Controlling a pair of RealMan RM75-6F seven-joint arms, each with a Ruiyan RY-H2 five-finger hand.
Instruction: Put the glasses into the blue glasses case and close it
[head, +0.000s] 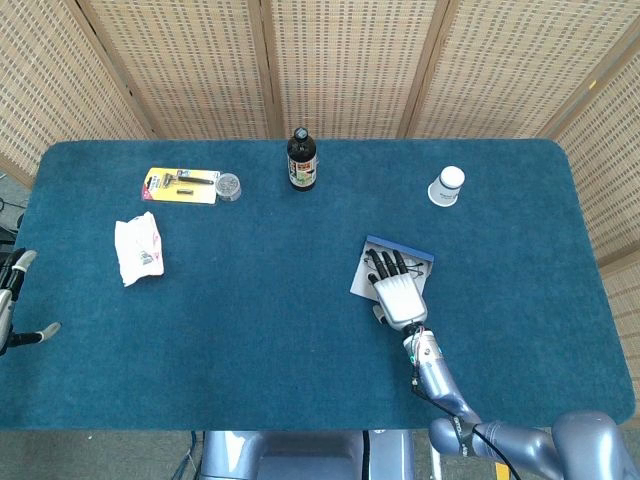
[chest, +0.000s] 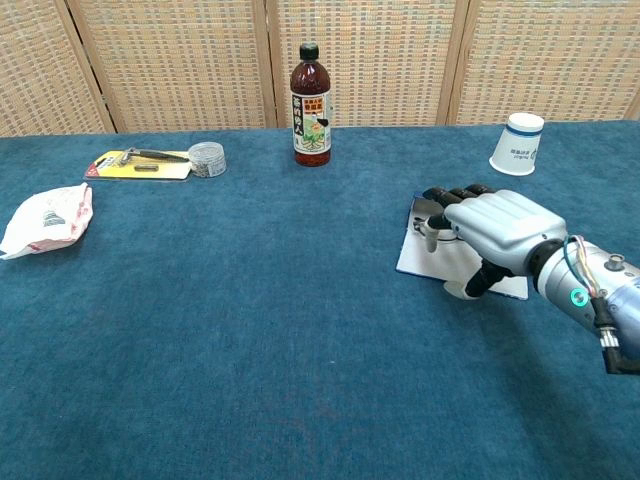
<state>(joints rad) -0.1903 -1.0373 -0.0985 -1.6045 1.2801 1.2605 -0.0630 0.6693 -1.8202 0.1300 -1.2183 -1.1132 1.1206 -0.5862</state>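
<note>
Glasses lie partly hidden under the right hand (chest: 487, 226), whose fingers curl down over the open blue glasses case (head: 421, 257); whether it grips them I cannot tell. Bottle (chest: 310, 96) and paper cup (chest: 518, 143) stand well apart behind.

The head view is looking steeply down from high above the near edge, taking in the whole blue-carpeted counter (head: 250, 300). The chest view is looking at a slant down across that counter (chest: 250, 330), sharing the dark brown plastic bottle (head: 301, 160) (chest: 311, 105) at the far edge.
</note>
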